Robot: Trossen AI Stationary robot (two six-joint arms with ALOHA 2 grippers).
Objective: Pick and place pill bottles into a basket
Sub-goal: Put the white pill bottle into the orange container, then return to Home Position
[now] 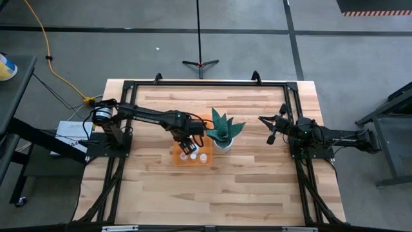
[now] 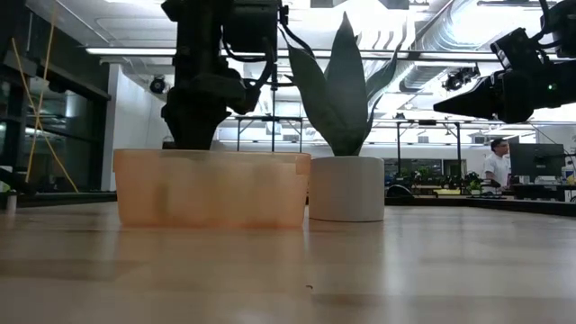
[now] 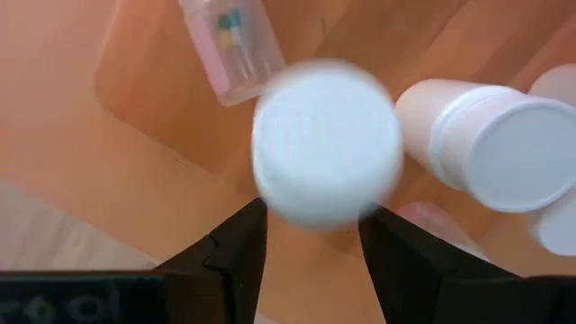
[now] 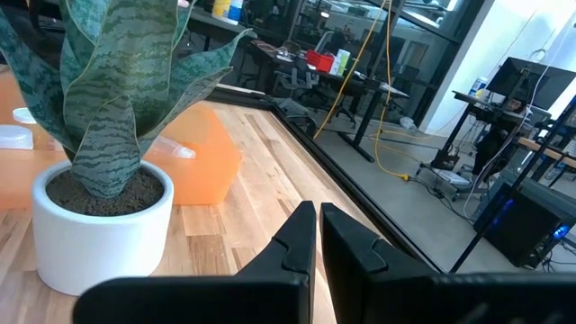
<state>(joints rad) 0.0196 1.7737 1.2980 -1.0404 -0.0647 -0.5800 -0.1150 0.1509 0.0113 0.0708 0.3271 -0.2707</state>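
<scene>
The orange basket (image 1: 175,158) stands at mid-table, left of the potted plant; it also shows in the low view (image 2: 211,189). My left gripper (image 1: 183,144) reaches down into it and is shut on a white-capped pill bottle (image 3: 326,144). Other pill bottles lie in the basket: a white one (image 3: 486,144) on its side, a translucent one (image 3: 229,45) with pills inside, and white caps in the high view (image 1: 193,155). My right gripper (image 1: 269,129) is shut and empty, raised right of the plant. My left gripper (image 3: 313,211) has the pill bottle between its two fingers (image 3: 238,247), coming from above and pointing down. The bottle's cap (image 3: 326,108) faces the wrist and hides the part the fingers are on. The bottle stands upright over the basket's floor (image 3: 153,99).
A teal spiky plant in a white pot (image 1: 222,132) stands against the basket's right side, between the two arms; it also shows in the right wrist view (image 4: 103,207). A black frame (image 1: 206,84) runs around the tabletop. Bare wood lies toward the near edge.
</scene>
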